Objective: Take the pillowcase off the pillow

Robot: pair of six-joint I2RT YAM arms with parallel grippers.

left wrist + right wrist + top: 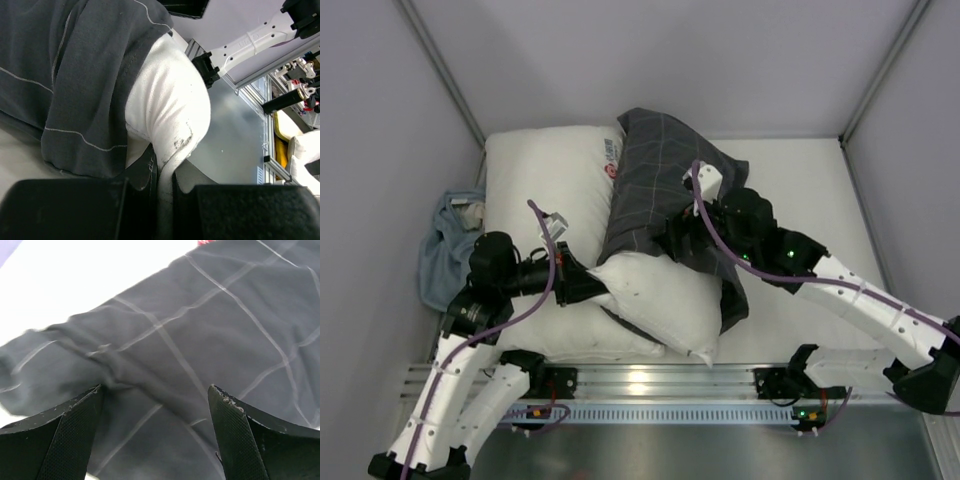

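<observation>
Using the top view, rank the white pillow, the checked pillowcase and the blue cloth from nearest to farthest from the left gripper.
1. Pillow: its corner is pinched in the left gripper, just to the gripper's right.
2. Pillowcase: up and to the right, its hem close by.
3. Blue cloth: far left side, clearly farthest.

Your left arm (450, 385) and right arm (865, 298) both show white link shells dotted with small dark screws, with black joint housings between them. A purple cable (704, 218) runs along each one. Green lights (783, 240) glow on the right wrist. Up close, your right gripper (155, 435) has black wedge fingers (70, 440) with finely dimpled pads and pale scuffed edges.
</observation>
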